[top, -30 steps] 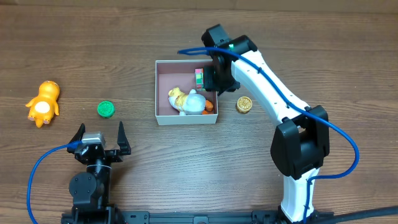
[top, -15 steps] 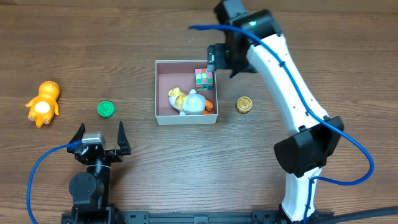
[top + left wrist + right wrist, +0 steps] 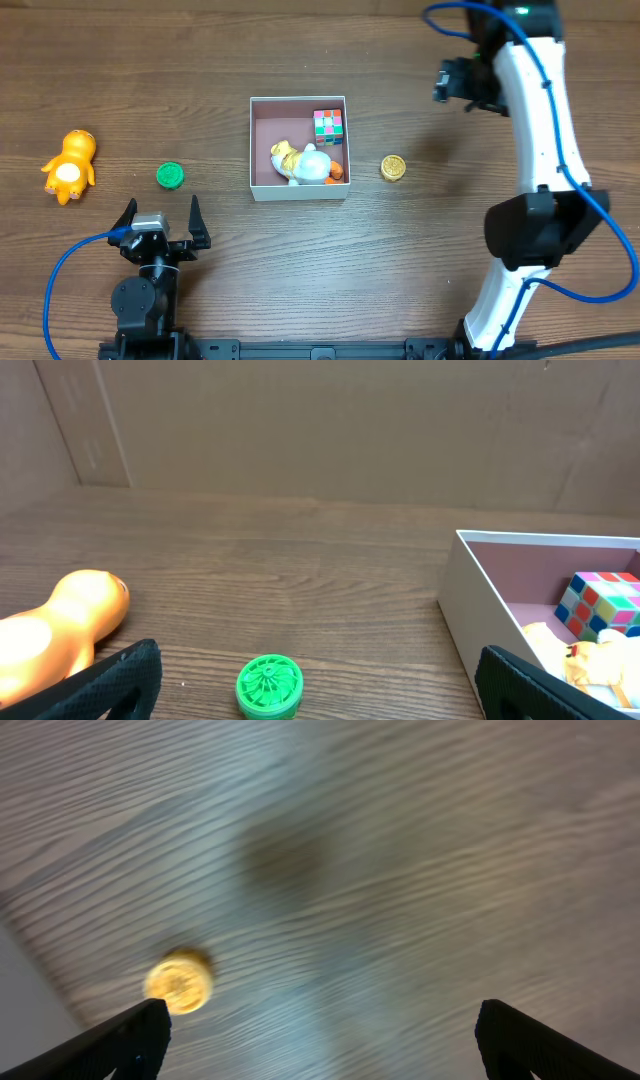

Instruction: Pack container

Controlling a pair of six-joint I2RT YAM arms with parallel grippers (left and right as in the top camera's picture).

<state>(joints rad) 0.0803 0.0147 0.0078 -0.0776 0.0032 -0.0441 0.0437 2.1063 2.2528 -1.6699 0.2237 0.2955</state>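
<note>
Right claw (image 3: 455, 85) aloft right of container (image 3: 298, 192), wide open, empty, left claw (image 3: 160, 218) gaping, empty

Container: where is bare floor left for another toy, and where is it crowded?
In the container, the far-left corner is bare, bordered by the left wall, far wall and cube. The near-right half is crowded: white toy by the near wall, cube in the far-right corner.

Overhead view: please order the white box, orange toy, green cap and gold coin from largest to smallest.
1. white box
2. orange toy
3. green cap and gold coin: they look about the same size, so I do not rank them.
</note>
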